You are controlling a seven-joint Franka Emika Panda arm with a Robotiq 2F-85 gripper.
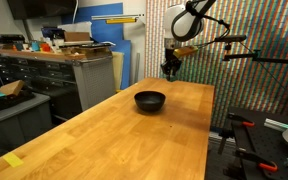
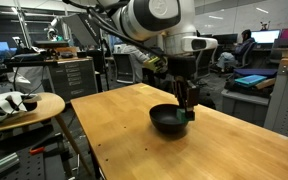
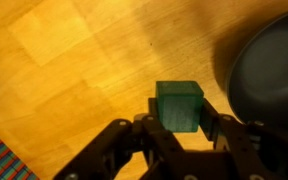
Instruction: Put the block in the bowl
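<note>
Wooden table [image 1: 104,130], lab room: block [image 3: 179,103] held beside bowl [image 3: 269,70].
Green cube, no distinct long axis, faces square to fingers [image 3: 222,130]; gripper [image 3: 180,122] pinches it; black bowl just right in wrist view.

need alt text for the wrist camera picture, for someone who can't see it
A small green block is clamped between the two fingers of the claw, seen from above over a wooden table. The dark, blurred curve of a black bowl fills the right edge, with bare wood between it and the block.
</note>
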